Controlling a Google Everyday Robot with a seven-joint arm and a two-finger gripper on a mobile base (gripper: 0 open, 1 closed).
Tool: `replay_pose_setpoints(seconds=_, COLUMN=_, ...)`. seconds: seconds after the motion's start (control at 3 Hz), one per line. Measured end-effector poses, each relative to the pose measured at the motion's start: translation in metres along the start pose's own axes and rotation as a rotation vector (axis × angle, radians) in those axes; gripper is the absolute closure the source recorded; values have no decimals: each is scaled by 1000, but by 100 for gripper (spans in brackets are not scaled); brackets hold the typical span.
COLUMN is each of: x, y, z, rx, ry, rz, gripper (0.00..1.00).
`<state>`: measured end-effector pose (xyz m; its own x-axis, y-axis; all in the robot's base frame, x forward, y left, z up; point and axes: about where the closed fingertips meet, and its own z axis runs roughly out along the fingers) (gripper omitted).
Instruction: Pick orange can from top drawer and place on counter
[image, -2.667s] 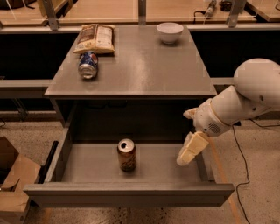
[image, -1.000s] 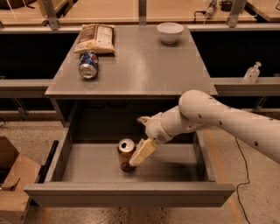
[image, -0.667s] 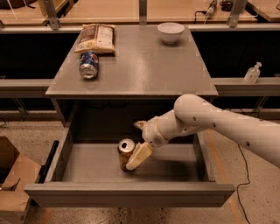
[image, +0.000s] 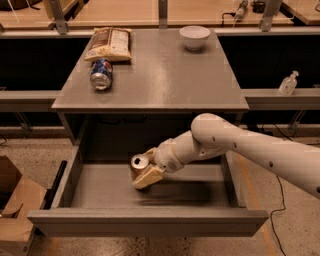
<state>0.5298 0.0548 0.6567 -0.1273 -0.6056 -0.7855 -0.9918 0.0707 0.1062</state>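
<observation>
speckled floor and dark shelving surround a grey desk (image: 165, 75) in the upper middle of the frame. on it lie a snack bag (image: 110, 44) at upper left, a blue-red-white can (image: 101, 73) on its side just below the bag, and a white bowl (image: 194, 36) at upper right. under the desk the top drawer (image: 150, 222) stands pulled open across the lower frame. the orange can (image: 139, 162) stands on the drawer floor, left of centre, silver top showing. a white arm (image: 240, 145) reaches in from the right edge, and its gripper (image: 144, 170) is right at the can; whether it is clamped on the can or apart cannot be told. a cardboard box (image: 12, 210) sits at lower left, a clear bottle (image: 288, 83) at right.
</observation>
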Motion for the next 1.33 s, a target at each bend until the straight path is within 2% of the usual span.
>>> replay_pose_setpoints(seconds=0.33, x=-7, y=2, z=-1, rx=-14, ry=-41, rz=0, gripper=63)
replay_pose_setpoints(seconds=0.67, x=-23, y=2, z=-17, rx=-4, ry=-87, rz=-20, gripper=86)
replay_pose_setpoints(seconds=1.0, x=-38, y=-1, z=-54, rx=-2, ry=-115, rz=-24, gripper=100)
replay_pose_setpoints(seconds=1.33, x=-50, y=3, z=-107, rx=-16, ry=-127, rz=-27, gripper=100)
